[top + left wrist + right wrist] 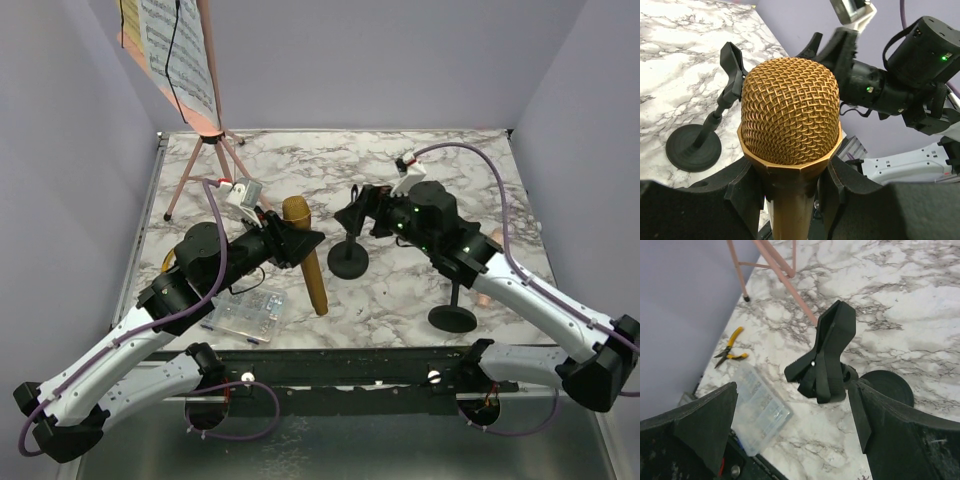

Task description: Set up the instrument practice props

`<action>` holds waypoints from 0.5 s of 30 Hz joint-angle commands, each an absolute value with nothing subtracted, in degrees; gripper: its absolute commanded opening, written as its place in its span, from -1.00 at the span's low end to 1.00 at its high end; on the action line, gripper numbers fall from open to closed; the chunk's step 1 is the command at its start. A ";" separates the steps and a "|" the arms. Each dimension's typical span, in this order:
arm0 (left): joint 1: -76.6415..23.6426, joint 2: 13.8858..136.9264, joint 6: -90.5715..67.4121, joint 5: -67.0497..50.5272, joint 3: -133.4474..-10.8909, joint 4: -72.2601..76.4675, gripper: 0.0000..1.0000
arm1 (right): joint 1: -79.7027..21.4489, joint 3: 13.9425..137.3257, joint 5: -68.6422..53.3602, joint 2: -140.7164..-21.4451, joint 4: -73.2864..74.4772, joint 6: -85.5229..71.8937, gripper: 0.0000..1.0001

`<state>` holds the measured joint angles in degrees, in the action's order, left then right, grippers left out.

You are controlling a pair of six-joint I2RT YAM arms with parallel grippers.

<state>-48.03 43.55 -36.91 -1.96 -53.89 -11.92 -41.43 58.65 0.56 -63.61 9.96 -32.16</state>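
Currently, gold microphone (790, 115) is clamped just below its head by left gripper (790, 186). Right gripper (792, 405) is spread wide, with the mic holder (832, 345) clip between its fingers, untouched. Clip is best steadied first, then the handle pressed in squarely.
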 commanded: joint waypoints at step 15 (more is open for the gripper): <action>-48.08 39.29 -37.63 -0.54 -53.53 -11.53 -1.00 | -56.21 76.10 43.75 -84.88 26.45 -28.31 0.74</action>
<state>-48.03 39.59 -37.71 -1.83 -53.67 -12.12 -55.68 73.21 35.57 -83.50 23.77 -29.41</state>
